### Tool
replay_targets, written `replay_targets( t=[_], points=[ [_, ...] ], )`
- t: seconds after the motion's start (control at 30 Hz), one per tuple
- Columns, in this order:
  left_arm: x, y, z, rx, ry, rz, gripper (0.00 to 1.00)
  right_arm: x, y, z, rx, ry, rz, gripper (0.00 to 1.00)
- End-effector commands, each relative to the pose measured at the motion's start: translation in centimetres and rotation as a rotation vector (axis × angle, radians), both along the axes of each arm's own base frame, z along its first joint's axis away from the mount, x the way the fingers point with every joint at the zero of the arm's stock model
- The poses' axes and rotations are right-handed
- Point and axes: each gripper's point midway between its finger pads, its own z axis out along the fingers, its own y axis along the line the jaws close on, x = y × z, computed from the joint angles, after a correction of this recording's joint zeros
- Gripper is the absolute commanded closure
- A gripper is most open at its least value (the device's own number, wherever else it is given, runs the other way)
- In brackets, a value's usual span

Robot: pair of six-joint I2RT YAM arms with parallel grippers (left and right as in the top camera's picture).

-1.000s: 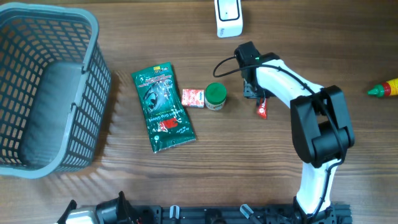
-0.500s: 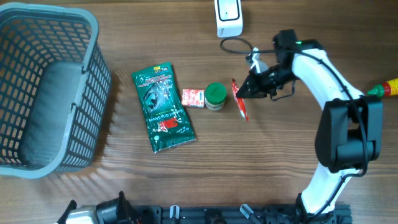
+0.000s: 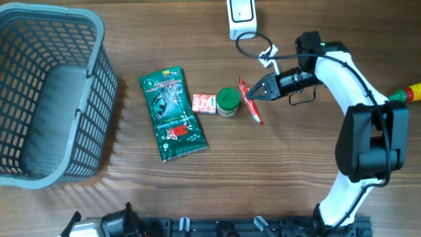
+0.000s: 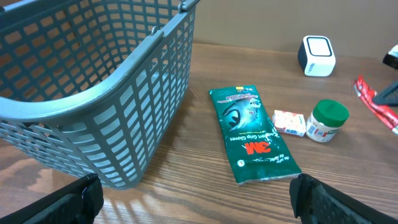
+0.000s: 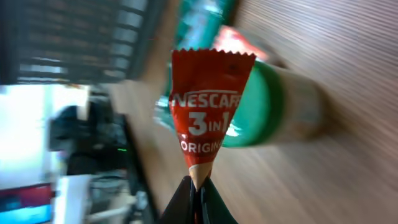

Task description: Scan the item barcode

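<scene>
Coffee sachet [image 3: 250, 102], clamped in the right claw [image 3: 258, 93], has been lifted off the surface [image 3: 289, 178] and swung beside the green jar [image 3: 228, 100], short of the scanner [image 3: 241, 18], so scanning is judged near.

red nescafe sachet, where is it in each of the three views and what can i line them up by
Overhead: red sachet right of centre, just right of the green-lidded jar, pinched by the right gripper.
Left wrist: sachet at the far right edge, up-right of the jar.
Right wrist: sachet at centre, jar blurred behind.
Shared landmark: the green-lidded jar.
</scene>
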Motion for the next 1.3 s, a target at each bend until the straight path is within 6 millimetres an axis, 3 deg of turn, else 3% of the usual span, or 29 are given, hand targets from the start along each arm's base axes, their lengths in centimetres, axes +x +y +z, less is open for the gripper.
replay_targets(
  t=[0.0,0.2,0.33,0.37,0.47,0.53,0.6,0.7,0.83,1.1,1.27],
  points=[
    [0.0,-0.2,0.0,-0.004,-0.008,-0.007,0.00,0.1,-0.8,-0.8,-0.094,-0.010,-0.003,0.96],
    [0.0,-0.2,0.0,-0.004,-0.008,-0.007,0.00,-2.0,0.7,3.1,-0.116,-0.136,0.089,0.95],
    [0.0,-0.2,0.0,-0.004,-0.008,-0.007,0.00,-3.7,3.9,4.6,-0.239,-0.313,0.210,0.96],
    [0.0,-0.2,0.0,-0.004,-0.008,-0.007,0.00,-3.5,5.3,3.9,-0.334,-0.379,0.230,0.95],
    [0.0,-0.2,0.0,-0.004,-0.008,-0.007,0.00,-1.7,7.0,1.2,-0.567,-0.491,0.185,0.95],
    [0.0,-0.2,0.0,-0.004,-0.008,-0.007,0.00,-2.7,9.7,-0.6,-0.622,-0.571,0.294,0.95],
    [0.0,-0.2,0.0,-0.004,-0.008,-0.007,0.00,-3.0,11.0,-1.9,-0.646,-0.617,0.359,0.95],
    [0.0,-0.2,0.0,-0.004,-0.008,-0.007,0.00,-2.9,11.9,-5.1,-0.690,-0.596,0.378,0.95],
    [0.0,-0.2,0.0,-0.004,-0.008,-0.007,0.00,-4.0,11.7,-9.6,-0.742,-0.496,0.424,0.95],
    [0.0,-0.2,0.0,-0.005,-0.008,-0.008,0.00,-5.3,12.2,-10.0,-0.789,-0.520,0.477,0.95],
    [0.0,-0.2,0.0,-0.004,-0.008,-0.007,0.00,-5.2,12.0,-9.2,-0.957,-0.612,0.425,0.96]
  ],
)
